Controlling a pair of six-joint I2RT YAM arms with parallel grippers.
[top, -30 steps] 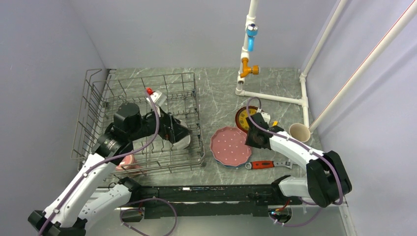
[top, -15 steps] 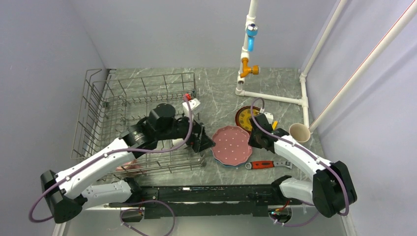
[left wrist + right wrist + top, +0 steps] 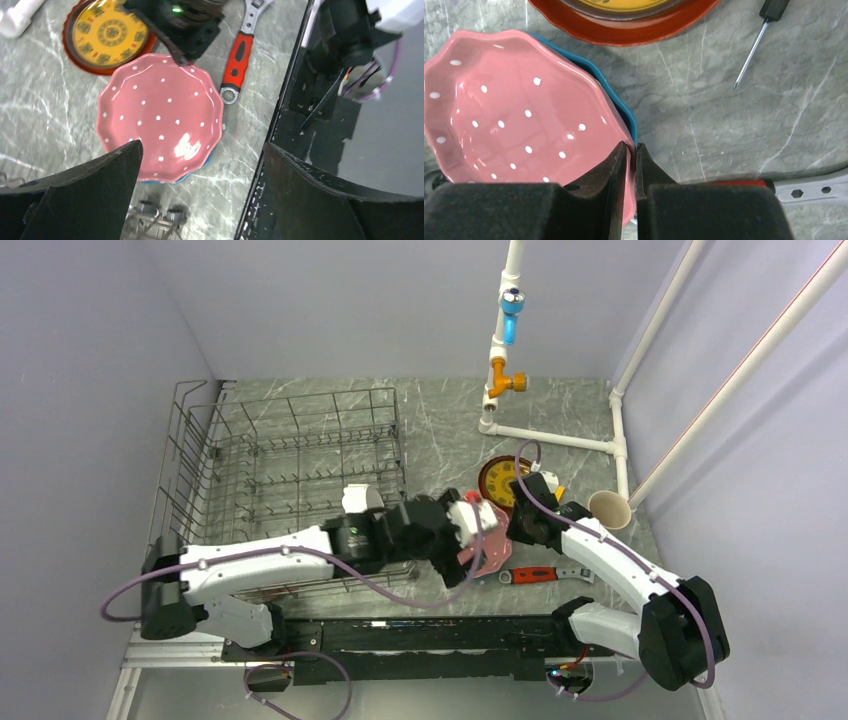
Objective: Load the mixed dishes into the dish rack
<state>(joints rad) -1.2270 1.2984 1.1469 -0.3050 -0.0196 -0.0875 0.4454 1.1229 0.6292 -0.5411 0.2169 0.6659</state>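
The pink scalloped plate (image 3: pixel 160 117) with white dots lies on the blue plate (image 3: pixel 625 116), right of the dish rack (image 3: pixel 290 455). My right gripper (image 3: pixel 630 149) is shut on the pink plate's (image 3: pixel 514 115) near-right rim, one finger inside and one outside. In the top view the right gripper (image 3: pixel 511 533) is at the pink plate's (image 3: pixel 492 552) right edge. My left gripper (image 3: pixel 200 150) hangs open above the plate's near edge and holds nothing; from above, that left gripper (image 3: pixel 455 558) covers much of the plate. The red-brown plate (image 3: pixel 497 480) lies just behind. A cream cup (image 3: pixel 608 508) stands to the right.
A red-handled wrench (image 3: pixel 535 575) lies near the front edge, right of the plates. A screwdriver (image 3: pixel 751 47) rests beside the red-brown plate (image 3: pixel 624 27). White pipework (image 3: pixel 560 437) with a blue and orange fitting runs along the back right. The left arm stretches across the rack's front right corner.
My left arm has swung right, out of the dish rack, to above the pink plate, gripper still open. The right gripper has closed on the plate's rim.
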